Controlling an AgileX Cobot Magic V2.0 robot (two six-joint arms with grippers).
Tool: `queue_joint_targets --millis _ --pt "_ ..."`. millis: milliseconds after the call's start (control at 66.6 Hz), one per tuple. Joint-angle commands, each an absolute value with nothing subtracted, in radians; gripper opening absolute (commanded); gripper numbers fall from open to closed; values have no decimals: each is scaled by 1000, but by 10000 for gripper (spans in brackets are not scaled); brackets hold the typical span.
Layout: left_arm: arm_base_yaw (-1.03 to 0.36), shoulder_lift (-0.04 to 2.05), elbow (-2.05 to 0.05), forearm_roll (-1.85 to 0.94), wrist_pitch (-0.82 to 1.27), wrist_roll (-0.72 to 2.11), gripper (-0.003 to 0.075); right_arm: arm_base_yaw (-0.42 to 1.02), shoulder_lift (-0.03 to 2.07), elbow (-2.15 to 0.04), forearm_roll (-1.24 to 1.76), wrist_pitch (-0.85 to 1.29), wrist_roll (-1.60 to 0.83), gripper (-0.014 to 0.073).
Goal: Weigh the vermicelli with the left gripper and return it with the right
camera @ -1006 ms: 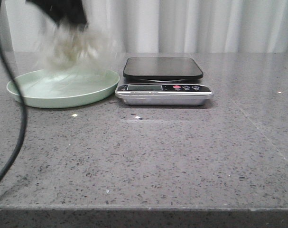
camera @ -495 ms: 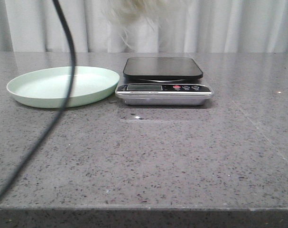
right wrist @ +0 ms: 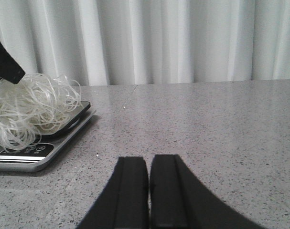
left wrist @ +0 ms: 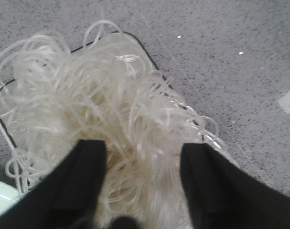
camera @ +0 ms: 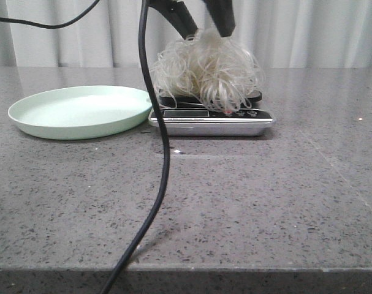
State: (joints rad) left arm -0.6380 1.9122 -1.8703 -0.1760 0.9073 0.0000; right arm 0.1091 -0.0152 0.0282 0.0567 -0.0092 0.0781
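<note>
the vermicelli [camera: 205,72] sits as a fluffy clump of pale, looping strands on the black platform of the scale [camera: 211,120], spilling over the platform's front edge so that a few curls hang down toward the display strip and its buttons. the left end effector [camera: 204,29] comes down from above onto the top of the clump; in the left wrist view its two black fingers [left wrist: 82,179] stand apart with the vermicelli [left wrist: 102,119] bunched between them, with slack around the strands, so it is open around the clump's crown and not grasping it. the black corner of the platform shows past the noodles in that view.

to the left of the scale, just beside it, lies a pale green plate [camera: 26,120] on the grey speckled desk [camera: 247,202]. a black cable [camera: 163,165] hangs down in front of the camera, crossing the scale's left side in the front view.

the right end effector [right wrist: 148,191] hovers low over the desk, well apart from the scale [right wrist: 20,160] and on its right side; its two black fingers are pressed together with only a thin seam between them, clenched on nothing. white curtains [right wrist: 173,40] hang behind the desk
</note>
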Motion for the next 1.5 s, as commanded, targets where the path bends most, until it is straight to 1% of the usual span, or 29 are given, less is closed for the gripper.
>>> queue_joint_targets --millis 0,135,330,390,405,510,615,690,705,720,735,750,765,780,795,901,946,961,976,991,1096,1336,1486 --pt "-645 1849 -1943 -200 889 0 547 109 -28 19 56 -92 79 188" --pt "-634 1829 -2023 -184 967 0 545 109 -28 19 56 -92 79 188" --pt "-623 1731 -2028 -118 971 0 538 109 -28 19 56 -92 79 188" --pt "-620 1694 -2019 -93 969 0 518 109 -28 19 56 -92 79 188" --pt "-620 1674 -2009 -75 967 0 499 109 -28 19 56 -92 79 188" --pt "-620 1606 -1960 -35 958 0 446 109 -28 19 56 -92 79 188" --pt "-620 1488 -1830 -27 900 0 382 109 -28 19 56 -92 79 188" --pt "-620 1422 -1748 -18 861 0 358 109 -28 19 56 -92 79 188" --pt "-620 1387 -1693 -17 839 0 352 109 -28 19 56 -92 79 188" --pt "-620 1387 -1693 -17 839 0 352 109 -28 19 56 -92 79 188" --pt "-620 1341 -1647 -17 822 0 347 109 -28 19 56 -92 79 188" --pt "-620 1341 -1647 -17 822 0 347 109 -28 19 56 -92 79 188" --pt "-620 1303 -1600 -17 803 0 344 109 -28 19 56 -92 79 188" --pt "-620 1303 -1600 -17 803 0 344 109 -28 19 56 -92 79 188" --pt "-620 1254 -1541 -17 778 0 344 109 -28 19 56 -92 79 188" --pt "-620 1142 -1398 -17 713 0 344 109 -28 19 56 -92 79 188" --pt "-620 1048 -1305 -17 666 0 344 109 -28 19 56 -92 79 188" --pt "-620 1048 -1305 -17 666 0 344 109 -28 19 56 -92 79 188" --pt "-620 1006 -1259 -17 641 0 344 109 -28 19 56 -92 79 188" --pt "-620 1006 -1259 -17 641 0 344 109 -28 19 56 -92 79 188" --pt "-620 843 -1087 -17 567 0 344 109 -28 19 56 -92 79 188" --pt "-620 532 -805 -15 492 0 344 109 -28 19 56 -92 79 188" --pt "-620 337 -667 -15 487 0 344 109 -28 19 56 -92 79 188"
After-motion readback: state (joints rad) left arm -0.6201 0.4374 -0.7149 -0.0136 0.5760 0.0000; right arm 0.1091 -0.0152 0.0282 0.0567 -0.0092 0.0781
